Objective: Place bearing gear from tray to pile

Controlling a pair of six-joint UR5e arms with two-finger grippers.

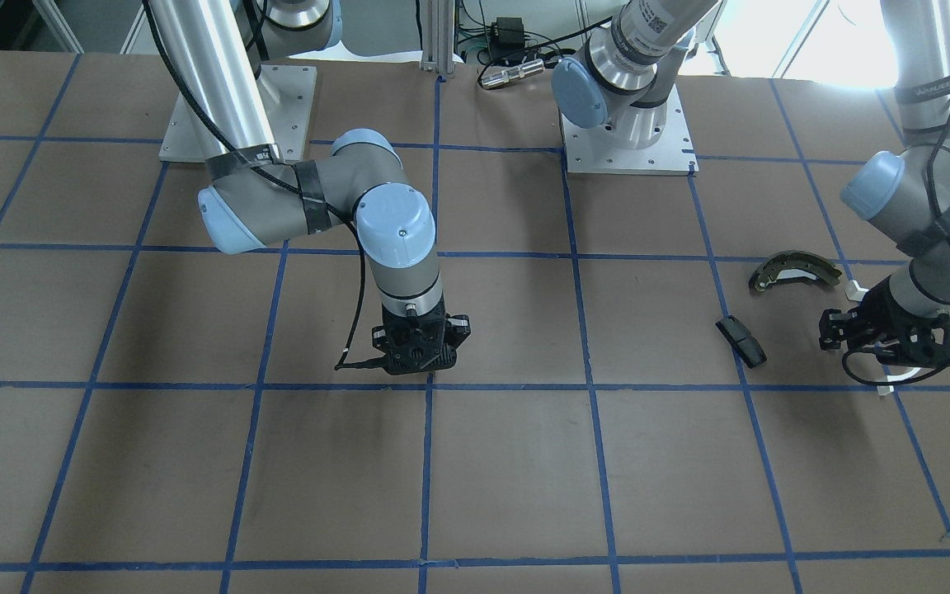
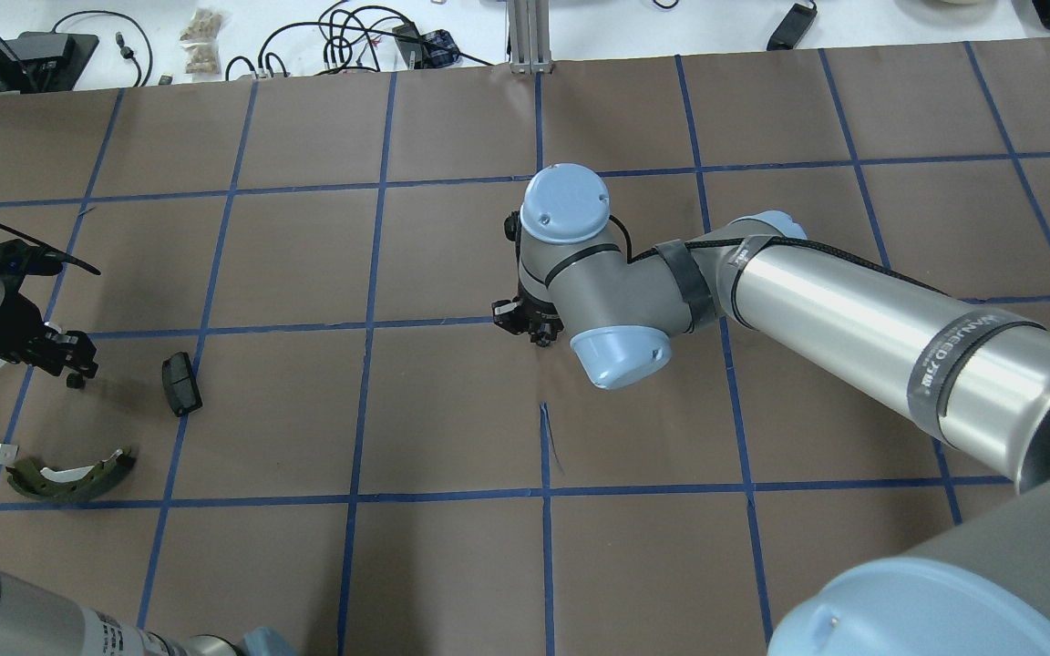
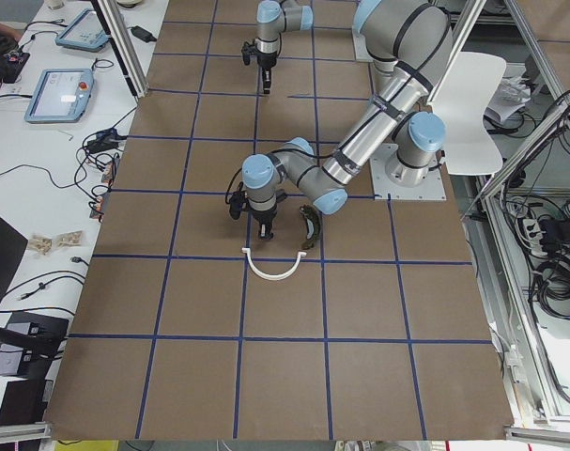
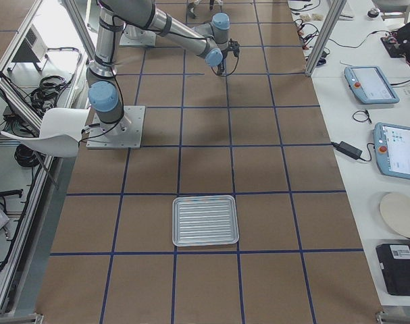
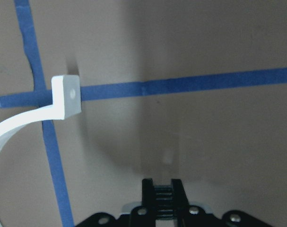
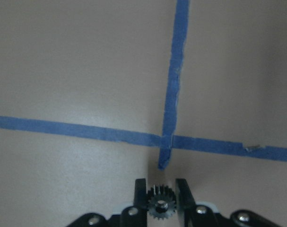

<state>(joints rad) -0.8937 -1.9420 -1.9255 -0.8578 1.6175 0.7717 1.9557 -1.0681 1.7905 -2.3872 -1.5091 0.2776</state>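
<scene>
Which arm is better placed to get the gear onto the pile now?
Right. The right tool is shut on the bearing gear at mid-table and only has to carry it to the pile by the brake shoe. The left tool is beside the pile, without a gear.

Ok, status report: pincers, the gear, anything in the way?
Right pincer shut on gear, mid-table, well short of pile. Left pincer beside white arc, open or shut unclear. Left arm at pile could crowd the drop.

the left arm's black band (image 1: 933, 87) and the right arm's black band (image 2: 952, 361) each read "REALMAN".
</scene>
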